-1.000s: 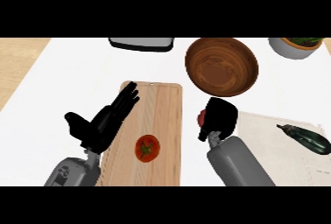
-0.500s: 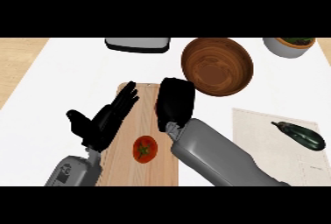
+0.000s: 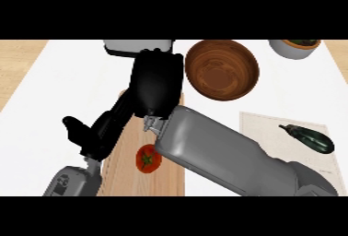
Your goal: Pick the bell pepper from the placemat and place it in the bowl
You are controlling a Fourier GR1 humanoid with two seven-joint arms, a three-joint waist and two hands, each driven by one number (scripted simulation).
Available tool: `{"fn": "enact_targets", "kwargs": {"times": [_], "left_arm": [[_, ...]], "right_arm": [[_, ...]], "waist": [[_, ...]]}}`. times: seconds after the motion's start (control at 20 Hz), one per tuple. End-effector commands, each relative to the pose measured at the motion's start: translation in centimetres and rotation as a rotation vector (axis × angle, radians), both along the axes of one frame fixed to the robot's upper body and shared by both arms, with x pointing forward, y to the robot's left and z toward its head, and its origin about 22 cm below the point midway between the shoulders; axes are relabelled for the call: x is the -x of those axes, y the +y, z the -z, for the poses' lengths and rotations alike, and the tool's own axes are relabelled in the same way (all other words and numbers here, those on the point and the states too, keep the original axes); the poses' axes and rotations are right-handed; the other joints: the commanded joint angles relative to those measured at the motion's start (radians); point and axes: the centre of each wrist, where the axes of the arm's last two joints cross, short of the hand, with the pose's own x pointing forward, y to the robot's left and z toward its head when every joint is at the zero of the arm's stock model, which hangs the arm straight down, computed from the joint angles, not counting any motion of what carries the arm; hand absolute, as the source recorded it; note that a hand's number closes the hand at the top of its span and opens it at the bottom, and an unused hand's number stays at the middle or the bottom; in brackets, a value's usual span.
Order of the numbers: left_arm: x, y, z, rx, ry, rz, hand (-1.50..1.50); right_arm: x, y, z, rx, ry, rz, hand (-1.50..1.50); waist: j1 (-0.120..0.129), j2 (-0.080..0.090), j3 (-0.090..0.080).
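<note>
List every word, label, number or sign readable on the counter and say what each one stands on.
None can be read.
The pale placemat under the eggplant carries only faint marks, too blurred to read.
The wooden board, bowl, white pot and grey box show no text.

Much of the wooden board (image 3: 129, 173) at centre left is covered by the right hand (image 3: 156, 85) and its forearm. The grey object (image 3: 125, 47) at the upper middle is cut by the band and partly hidden behind that hand. The white pot (image 3: 293, 49) at upper right is cropped. Whether the right hand's fingers hold anything cannot be told.
</note>
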Motion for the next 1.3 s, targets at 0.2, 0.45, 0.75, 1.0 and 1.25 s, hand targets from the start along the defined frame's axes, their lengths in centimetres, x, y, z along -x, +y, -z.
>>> {"fn": "enact_targets", "kwargs": {"times": [0.2, 0.45, 0.75, 1.0, 1.25], "left_arm": [[0.1, 1.8, -0.7, -0.014, -0.004, -0.037, 0.0], [1.4, 1.7, 0.2, -0.005, -0.019, -0.03, 0.0], [0.9, 0.9, -0.9, 0.003, -0.008, -0.025, 0.0], [1.5, 1.5, -0.1, 0.0, -0.012, -0.029, 0.0], [-0.2, 1.5, -0.9, 0.001, -0.035, -0.004, 0.0]], "right_arm": [[-1.5, 1.1, -3.8, -0.09, -0.045, 0.228, 1.5], [-3.9, 0.1, -3.4, -0.087, -0.061, 0.267, 1.5], [-7.7, -3.0, -1.0, -0.162, -0.087, 0.27, 1.5], [-11.4, -7.5, 0.4, -0.115, -0.106, 0.289, 1.5], [-14.6, -13.2, 3.3, -0.015, -0.104, 0.349, 1.5]], "waist": [[-0.034, 0.003, 0.002], [-0.04, 0.005, 0.002], [-0.042, 0.011, 0.002], [-0.037, 0.014, 0.002], [-0.022, 0.026, 0.002]]}}
